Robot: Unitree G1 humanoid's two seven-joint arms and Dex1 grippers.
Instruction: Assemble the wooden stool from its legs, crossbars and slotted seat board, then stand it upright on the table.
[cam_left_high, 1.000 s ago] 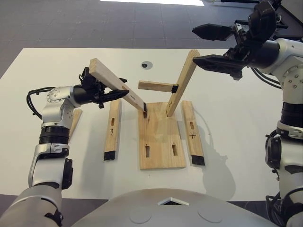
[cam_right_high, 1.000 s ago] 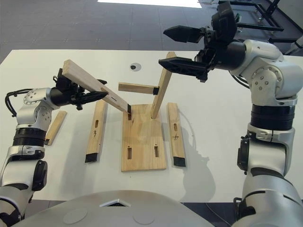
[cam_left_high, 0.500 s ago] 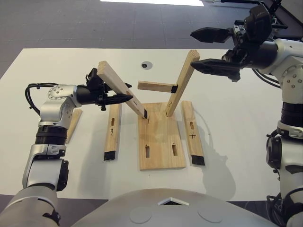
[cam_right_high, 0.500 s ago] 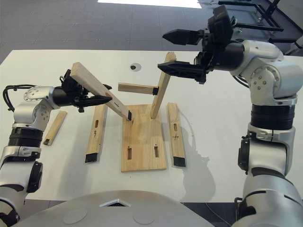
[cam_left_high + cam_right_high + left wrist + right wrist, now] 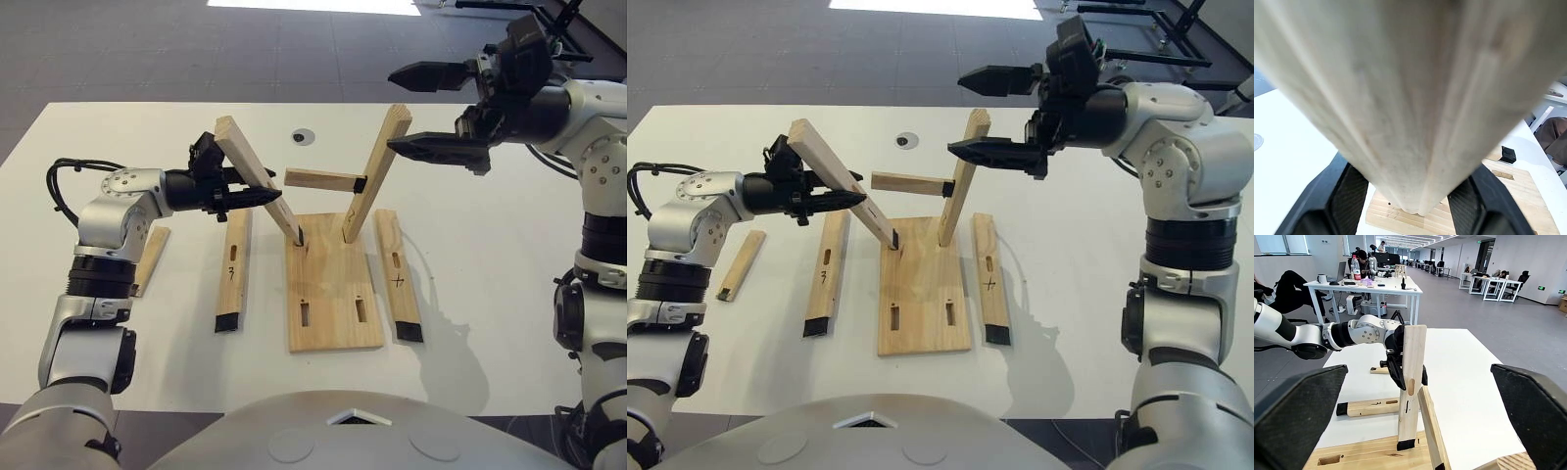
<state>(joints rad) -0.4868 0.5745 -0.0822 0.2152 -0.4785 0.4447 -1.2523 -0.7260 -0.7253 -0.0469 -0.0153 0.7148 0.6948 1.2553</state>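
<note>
The slotted seat board (image 5: pixel 333 299) lies flat mid-table. One leg (image 5: pixel 375 171) stands tilted in its far right slot, with a crossbar (image 5: pixel 321 178) sticking out leftward. My left gripper (image 5: pixel 261 196) is shut on a second leg (image 5: pixel 257 176), which leans with its black-tipped lower end at the board's far left slot. Seen from the left wrist, that leg (image 5: pixel 1410 98) sits between my fingers (image 5: pixel 1352 191). My right gripper (image 5: pixel 392 110) is wide open, its fingertips level with the top of the standing leg and not touching it.
Two loose legs lie flat beside the board, one on the left (image 5: pixel 232 269) and one on the right (image 5: pixel 400 276). A short crossbar (image 5: pixel 150 259) lies under my left arm. A round grommet (image 5: pixel 303 135) sits farther back. The table's front is bare.
My left arm swung the held leg more upright, its top moving right while its lower end stayed at the board. The open right gripper drifted slightly down and left toward the standing leg.
</note>
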